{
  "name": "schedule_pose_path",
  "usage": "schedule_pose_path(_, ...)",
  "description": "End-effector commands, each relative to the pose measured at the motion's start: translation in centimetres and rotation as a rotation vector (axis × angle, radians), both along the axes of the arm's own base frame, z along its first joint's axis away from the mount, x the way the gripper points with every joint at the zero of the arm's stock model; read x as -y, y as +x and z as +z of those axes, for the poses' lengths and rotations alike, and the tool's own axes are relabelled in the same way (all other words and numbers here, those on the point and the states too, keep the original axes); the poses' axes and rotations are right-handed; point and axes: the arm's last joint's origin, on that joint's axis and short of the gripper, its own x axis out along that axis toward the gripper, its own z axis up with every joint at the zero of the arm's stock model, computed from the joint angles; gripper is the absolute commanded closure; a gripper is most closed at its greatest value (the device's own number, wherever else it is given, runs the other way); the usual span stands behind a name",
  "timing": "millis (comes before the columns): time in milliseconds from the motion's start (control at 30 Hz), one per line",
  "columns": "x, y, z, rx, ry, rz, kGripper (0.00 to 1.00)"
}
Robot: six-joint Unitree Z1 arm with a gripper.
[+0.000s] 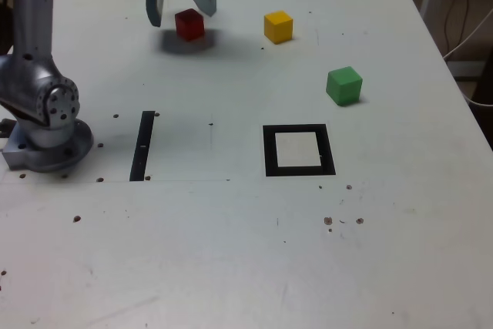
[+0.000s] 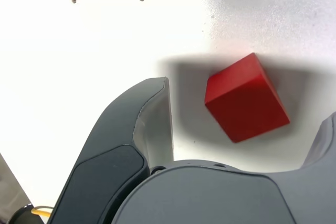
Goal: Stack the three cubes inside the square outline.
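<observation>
The red cube rests on the white table at the far side, between the spread fingers of my open gripper, which hangs just above it without touching. Further toward the exterior view's right sits the yellow cube. The green cube lies nearer, at the right. The square outline is flat on the table below the green cube, with nothing in its pale centre.
The arm's base stands at the exterior view's left. A narrow black strip lies beside it. The table's right edge runs close to the green cube, with cables beyond it.
</observation>
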Motion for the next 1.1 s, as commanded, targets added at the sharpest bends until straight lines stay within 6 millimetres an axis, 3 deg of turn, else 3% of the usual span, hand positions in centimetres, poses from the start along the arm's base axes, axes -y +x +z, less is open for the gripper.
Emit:
schedule_pose_path(0,-0.3,0.2,-0.4,-0.001,-0.004,-0.002,0.02)
schedule_pose_path(1067,-0.1,0.4,-2.0,0.047,-0.024,-0.033,0.21)
